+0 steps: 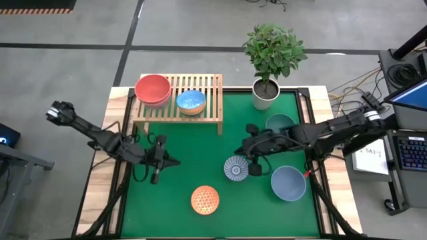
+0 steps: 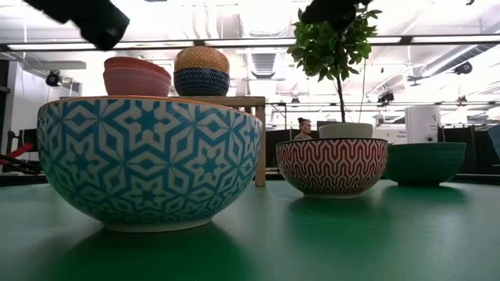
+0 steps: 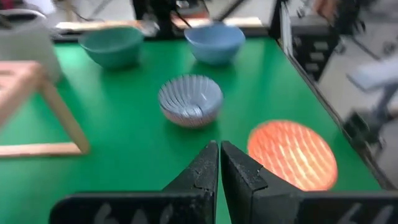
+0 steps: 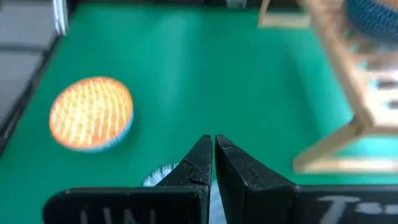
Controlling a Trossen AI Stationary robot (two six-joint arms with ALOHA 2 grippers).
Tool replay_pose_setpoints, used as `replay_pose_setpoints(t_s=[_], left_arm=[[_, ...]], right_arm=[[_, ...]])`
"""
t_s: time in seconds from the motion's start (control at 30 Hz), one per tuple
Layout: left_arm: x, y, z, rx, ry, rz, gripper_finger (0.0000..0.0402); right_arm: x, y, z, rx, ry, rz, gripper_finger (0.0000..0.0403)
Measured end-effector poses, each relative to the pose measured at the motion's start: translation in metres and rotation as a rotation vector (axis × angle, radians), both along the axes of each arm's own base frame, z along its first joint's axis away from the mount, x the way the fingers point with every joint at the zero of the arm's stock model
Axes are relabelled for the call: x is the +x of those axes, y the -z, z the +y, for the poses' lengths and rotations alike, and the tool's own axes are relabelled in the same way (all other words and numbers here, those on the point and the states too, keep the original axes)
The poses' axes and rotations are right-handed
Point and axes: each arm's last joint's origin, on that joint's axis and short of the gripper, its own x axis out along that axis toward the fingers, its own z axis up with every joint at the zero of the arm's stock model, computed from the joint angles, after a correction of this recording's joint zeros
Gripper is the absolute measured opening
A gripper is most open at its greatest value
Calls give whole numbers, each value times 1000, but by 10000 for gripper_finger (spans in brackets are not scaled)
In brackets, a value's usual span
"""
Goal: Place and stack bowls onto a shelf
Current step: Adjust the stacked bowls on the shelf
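The right tool (image 1: 252, 148) hangs closed and empty just beside the blue-white patterned bowl (image 1: 235, 167), probably its next pick. The left tool (image 1: 162, 159), also closed, is in motion nearer the shelf (image 1: 213, 93), where stacked pink and red bowls (image 1: 153, 89) already leave room.

Robotics lab, ceiling strip lights (image 2: 234, 39), cables (image 1: 347, 87), keyboard (image 1: 413, 153)
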Motion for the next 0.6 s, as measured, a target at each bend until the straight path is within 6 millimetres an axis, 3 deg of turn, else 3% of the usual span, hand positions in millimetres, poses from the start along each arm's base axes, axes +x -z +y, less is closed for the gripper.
replay_pose_setpoints(t_s=[0.1,0.3,0.6], left_arm=[[-2,8,-3,13,25,19,0],[-4,5,-3,67,49,18,0],[-6,3,-1,108,64,27,0]], right_arm=[[13,-4,3,13,43,103,9],[53,-19,1,-144,83,51,9],[117,-32,-46,-334,122,-190,9]])
